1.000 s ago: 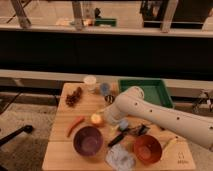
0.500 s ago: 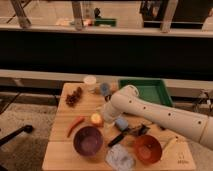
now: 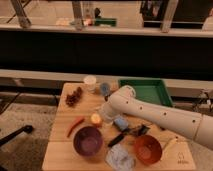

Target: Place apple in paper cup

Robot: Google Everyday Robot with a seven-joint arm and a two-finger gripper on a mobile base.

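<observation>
The apple point(image 3: 96, 118) is a small glowing yellow-orange fruit on the wooden table, just above the purple bowl point(image 3: 88, 140). The paper cup point(image 3: 90, 82) is an off-white cylinder standing upright at the table's far edge, well behind the apple. My white arm reaches in from the right, and its gripper point(image 3: 107, 114) hangs down right beside the apple, on its right side. The apple rests on the table, and I cannot see whether the gripper touches it.
A blue-grey cup point(image 3: 104, 89) stands right of the paper cup. A dark grape bunch point(image 3: 74, 96) and an orange carrot point(image 3: 75, 126) lie at the left. A brown bowl point(image 3: 148, 149), a blue item point(image 3: 120, 123), black tools point(image 3: 120, 138) and a green tray point(image 3: 145, 90) are on the right.
The arm has shifted a little to the left, bringing the gripper closer to the apple. The apple and the cups have not moved.
</observation>
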